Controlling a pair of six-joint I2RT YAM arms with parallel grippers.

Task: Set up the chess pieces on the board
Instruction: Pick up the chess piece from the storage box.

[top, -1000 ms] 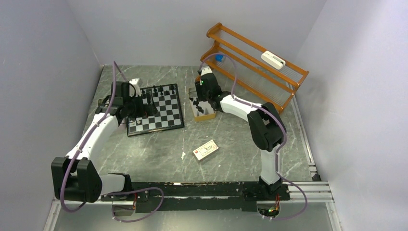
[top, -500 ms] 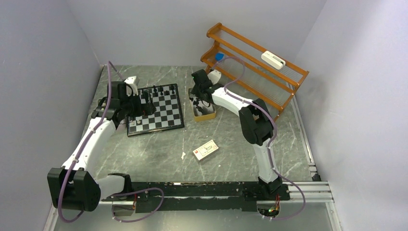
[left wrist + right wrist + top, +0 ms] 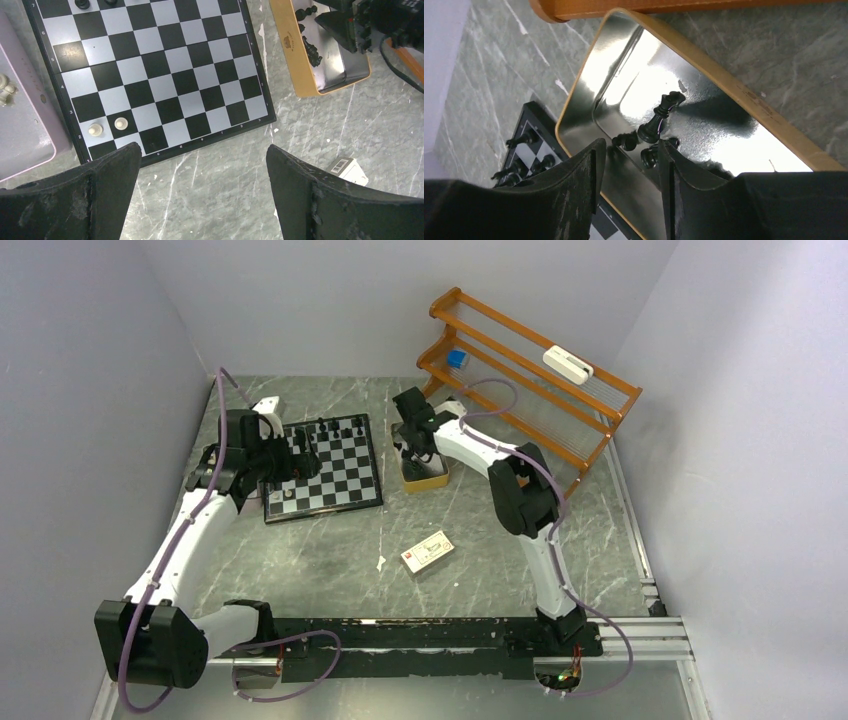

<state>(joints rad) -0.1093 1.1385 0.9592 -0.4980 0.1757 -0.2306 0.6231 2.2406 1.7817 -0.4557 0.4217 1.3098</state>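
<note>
**Ana:** Start with the biggest. How many of each?

**Ben:** One table [image 3: 480, 540], grey-green and marble-veined, with walls on three sides. One orange wooden rack [image 3: 520, 380] with slatted shelves stands at the far right corner. There are two arms, the left arm [image 3: 195, 530] and the right arm [image 3: 520, 490], each with white shells and black joints.

**Ana:** And the board?

**Ben:** One board [image 3: 325, 468], flat and square, black-and-white checks inside a dark border. It lies far left, near the left wall. One tin [image 3: 292, 60], mirror-bright inside with a tan wall and rounded corners, sits just right of it, between board and rack.

**Ana:** Where is there room to move?

**Ben:** The widest bare stretch runs from the board to the arm bases. One small card box [image 3: 428, 551] lies in it, well apart from everything.

**Ana:** The grippers?

**Ben:** The left gripper [image 3: 201, 149] hangs over the board's left side, jaws spread wide, nothing between them. The right gripper [image 3: 631, 145] reaches into the tin, jaws half apart astride black pieces [image 3: 626, 141]. I cannot tell whether it pinches one.

**Ana:** Count the pieces.

**Ben:** Two pale pawns [image 3: 95, 130] stand side by side in the board's row marked 2. More black pieces line the far edge, too small to count. The tin shows more than three, among them one tall black piece [image 3: 658, 117] leaning, two small ones at the fingertips.
</note>
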